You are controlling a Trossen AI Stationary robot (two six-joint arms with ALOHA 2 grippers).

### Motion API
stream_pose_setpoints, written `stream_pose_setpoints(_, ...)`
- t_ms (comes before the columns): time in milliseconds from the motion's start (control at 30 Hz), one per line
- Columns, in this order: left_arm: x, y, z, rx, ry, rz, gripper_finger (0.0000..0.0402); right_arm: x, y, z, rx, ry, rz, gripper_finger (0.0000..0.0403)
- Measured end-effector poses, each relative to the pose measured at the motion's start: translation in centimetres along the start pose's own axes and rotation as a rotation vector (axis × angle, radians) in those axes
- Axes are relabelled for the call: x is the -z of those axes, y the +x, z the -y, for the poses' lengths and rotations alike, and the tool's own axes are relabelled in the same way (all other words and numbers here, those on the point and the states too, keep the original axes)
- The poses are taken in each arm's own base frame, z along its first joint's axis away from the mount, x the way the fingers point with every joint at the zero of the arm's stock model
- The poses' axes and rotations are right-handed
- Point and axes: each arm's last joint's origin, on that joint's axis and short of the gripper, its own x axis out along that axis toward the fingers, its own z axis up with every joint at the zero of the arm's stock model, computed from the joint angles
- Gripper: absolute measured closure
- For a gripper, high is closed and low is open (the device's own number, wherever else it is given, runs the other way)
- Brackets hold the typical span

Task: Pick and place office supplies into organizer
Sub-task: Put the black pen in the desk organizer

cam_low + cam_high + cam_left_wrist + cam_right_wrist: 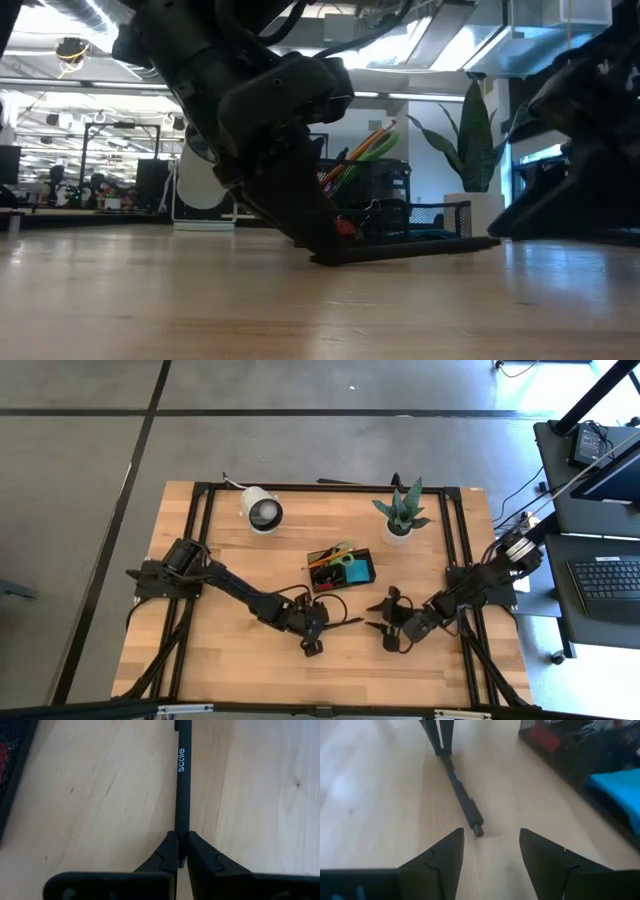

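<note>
Two dark arms reach in over the wooden table point(200, 660) from its two sides. On the left side, the left gripper point(181, 851) is low at the table top, in front of the organizer point(342, 582), and its two fingers are pressed together on one end of a black pen point(183, 790). The pen is held with its free end a little off the wood and carries the small white word "scale" on its barrel. In the low view the same gripper leans down steeply, with its tips at the table surface.

In the middle stands the organizer, a low black mesh tray. It holds green-handled scissors point(343, 556) and orange pencils point(325, 559) in its back part, which stand up and tilt, and a blue pad point(358, 571) lies in its right compartment. Behind it, to the left, a white round lamp point(263, 511) rests on the table, and to the right a green plant point(402, 512) stands in a white pot.

On the right side, the right gripper point(490, 857) hovers low near the table with its fingers spread wide and nothing between them. The free end of the pen lies just in front of this gap, not touching the fingers. The pen is outside the organizer, beside its front edge.
</note>
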Motion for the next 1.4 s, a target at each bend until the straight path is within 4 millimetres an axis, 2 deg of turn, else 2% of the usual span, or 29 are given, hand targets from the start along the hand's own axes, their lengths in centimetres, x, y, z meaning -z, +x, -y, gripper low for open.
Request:
stream_pose_setpoints(167,0.0,0.1,0.0,0.004,0.003,0.004,0.0389,1.1,1.4,-0.6,0.010,-0.032,-0.020,0.0208)
stream_pose_setpoints(433,0.0,0.1,0.0,0.007,0.006,0.009,0.0389,1.7,2.3,-1.0,-0.017,0.011,0.030,0.0228)
stream_pose_setpoints(933,-0.1,0.2,0.1,0.012,0.004,0.015,0.0389,1.1,2.5,-1.0,-0.039,0.014,0.070,0.0281)
stream_pose_setpoints(1400,-0.1,0.3,0.2,0.013,0.028,0.027,0.0389,0.9,3.1,-0.4,-0.088,-0.007,0.029,0.0335)
